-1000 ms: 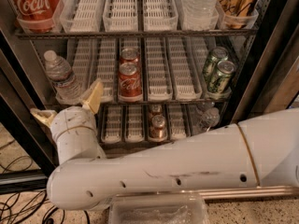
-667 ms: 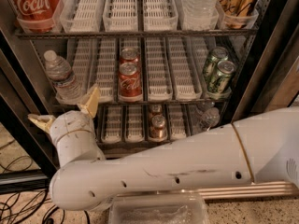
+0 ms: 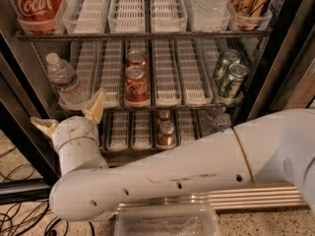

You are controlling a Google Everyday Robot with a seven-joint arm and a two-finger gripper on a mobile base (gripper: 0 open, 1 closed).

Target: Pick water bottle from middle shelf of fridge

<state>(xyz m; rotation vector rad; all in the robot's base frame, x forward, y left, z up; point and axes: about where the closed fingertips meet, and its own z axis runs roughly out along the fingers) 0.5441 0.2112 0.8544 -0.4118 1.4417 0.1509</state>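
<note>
**Open gripper hangs just below the water bottle**

The small clear ribbed water bottle with a white cap point(image 3: 64, 78) stands at the left end of the wire-rack middle shelf with white slotted lane trays point(image 3: 165, 73), inside the black-framed fridge point(image 3: 15, 100). The white gripper point(image 3: 69, 113) is just beneath it, in front of the shelf edge. Its tan fingers point(image 3: 96, 106) are spread wide and grip nothing.

Further right on this shelf are two red cola cans point(image 3: 137, 84), one behind the other, and two green cans point(image 3: 230, 78) at the far end. Two brown cans point(image 3: 166, 133) stand on the rack below. A red cola can point(image 3: 35, 4) sits above.

Compared with a second ago, the gripper is slightly lower. The bottle and cans are unmoved.
</note>
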